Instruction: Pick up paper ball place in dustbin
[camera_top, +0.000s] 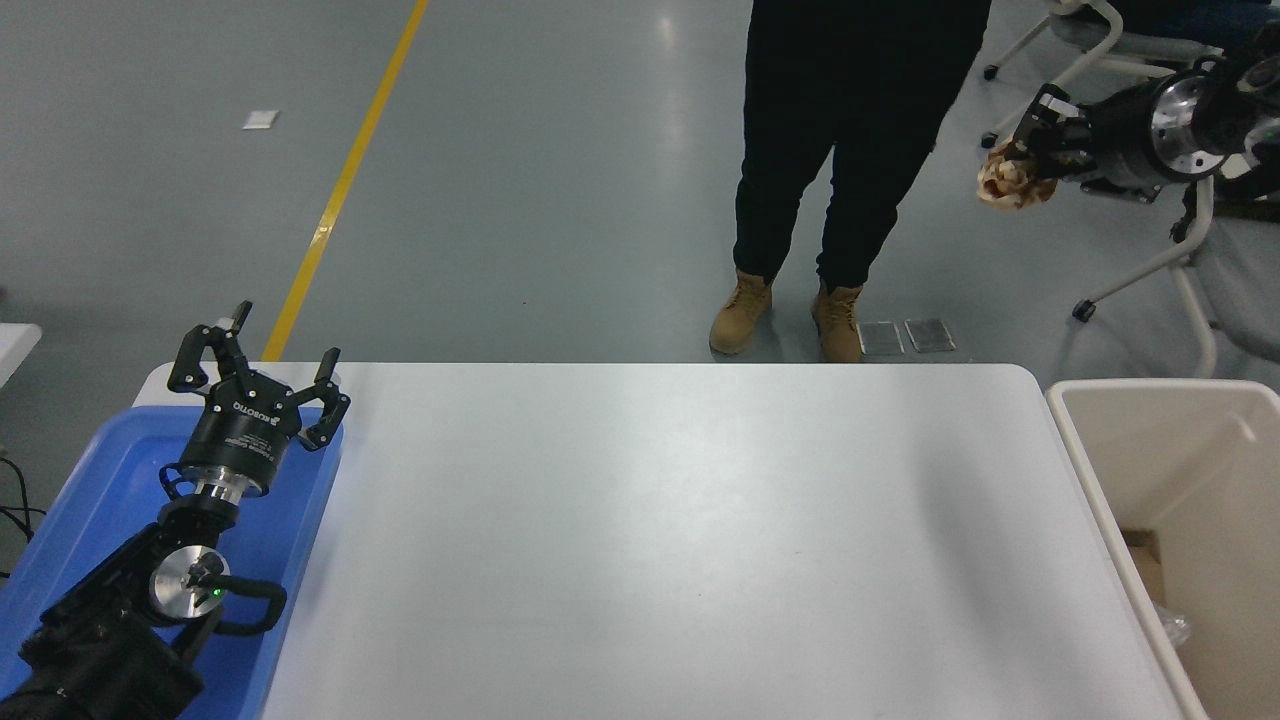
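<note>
Head view. Right hand (1022, 158) raised high at the upper right edge, beyond the far edge of the table (660, 540) and above the floor, clamped on the paper ball (1010, 184). Paper ball: wrinkled tan-brown wad, irregular outline, hanging from the fingers, clear of every surface. Dustbin (1100, 500) against the right edge of the table, below and nearer than the ball: cream plastic, thick rounded rim, deep smooth walls, open top unobstructed. Table: smooth white top, rounded corners, wide open surface across the middle. Left hand (258, 385) parked at lower left over the blue tray (90, 500), fingers spread, gripping nothing. Tray: shallow, bright blue, glossy, overlapping the left edge of the table. Person (850, 120) in dark trousers and tan boots standing just past the far edge, left of the raised ball.
</note>
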